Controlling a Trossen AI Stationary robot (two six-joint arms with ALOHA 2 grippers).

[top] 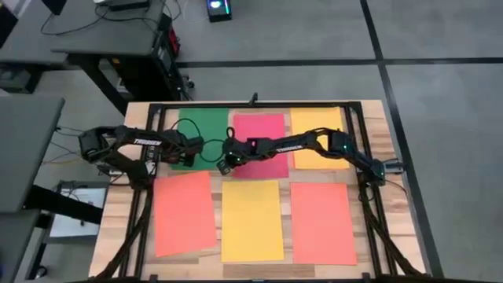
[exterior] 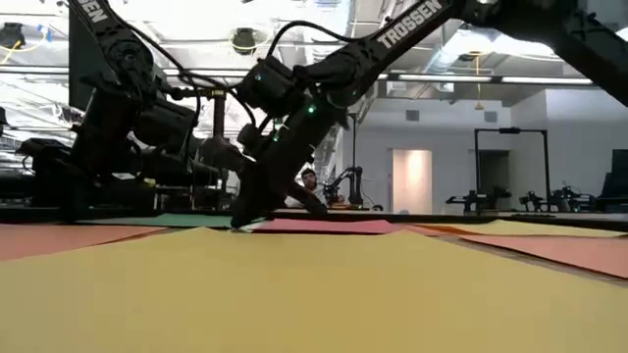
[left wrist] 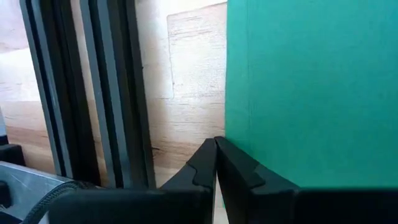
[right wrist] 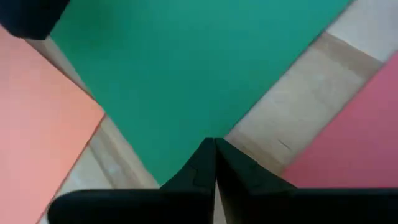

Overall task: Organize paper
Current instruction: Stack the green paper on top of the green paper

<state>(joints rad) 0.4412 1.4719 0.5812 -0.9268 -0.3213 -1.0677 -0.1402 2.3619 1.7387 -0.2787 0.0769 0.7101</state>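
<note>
With both tools closed and empty, right tool (top: 225,166) at the green sheet's (top: 206,126) corner, left tool (top: 191,146) beside, we press lightly and slide.

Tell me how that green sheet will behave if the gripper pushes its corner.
The green sheet looks thin and lies flat on the wooden table, so it is probably light and would slide easily. Pushed at one corner by the shut right gripper, it may pivot or buckle, being likely floppy.

Green paper (top: 206,126), pink-red paper (top: 263,130), yellow sheets (top: 251,220), orange sheets (top: 322,222).
</note>
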